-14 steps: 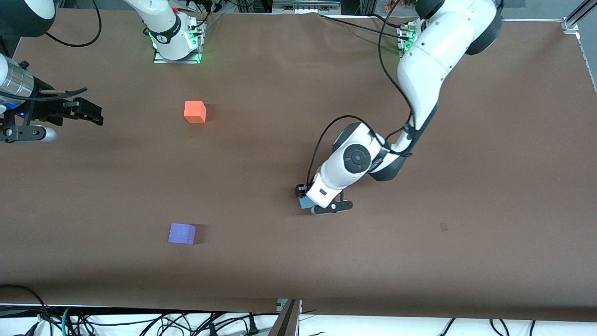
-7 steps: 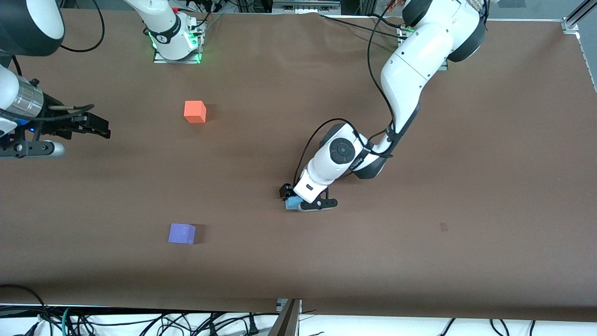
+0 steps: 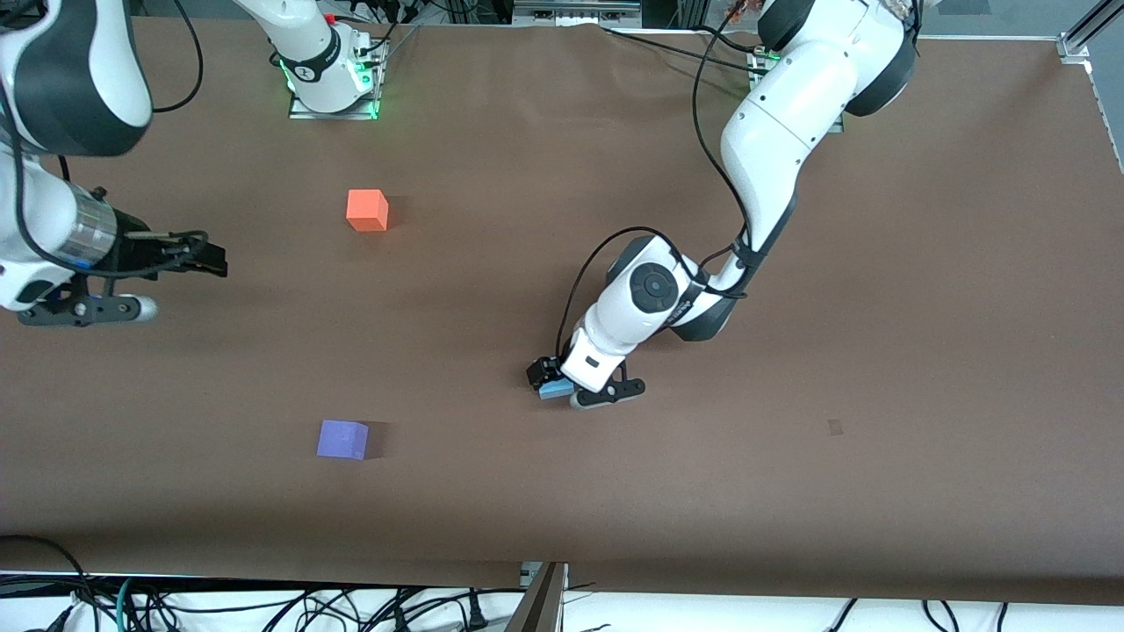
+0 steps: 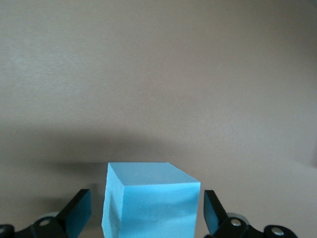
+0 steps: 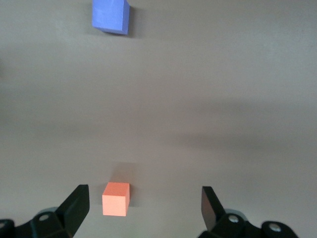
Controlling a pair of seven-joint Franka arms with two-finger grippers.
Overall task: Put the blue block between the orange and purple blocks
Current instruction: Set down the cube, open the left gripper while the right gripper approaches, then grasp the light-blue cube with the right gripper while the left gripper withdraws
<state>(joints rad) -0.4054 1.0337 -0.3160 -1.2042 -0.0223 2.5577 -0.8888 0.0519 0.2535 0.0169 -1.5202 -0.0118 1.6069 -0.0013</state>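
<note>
The left gripper (image 3: 555, 386) is low over the middle of the brown table (image 3: 922, 351), its two fingers (image 4: 77, 214) spread to either side of the blue block (image 4: 151, 201). In the left wrist view a narrow gap shows between each finger and the block's side faces, so the fingers flank the cube without pressing on it; whether the block rests fully on the table cannot be told. In the front view only a corner of the blue block (image 3: 553, 391) shows beneath the left wrist housing.

The orange block (image 3: 367, 211) lies on the table toward the right arm's end, farther from the front camera than the blue block. The purple block (image 3: 342, 439) lies nearer to the front camera, roughly in line with the orange block, the two well apart. The blue block stands well apart from both, toward the left arm's end.

The right gripper (image 3: 206, 261) hangs over the table at the right arm's end, its fingers (image 5: 77, 206) wide apart and holding nothing. The right wrist view takes in both the orange block (image 5: 116, 199) and the purple block (image 5: 111, 16).
</note>
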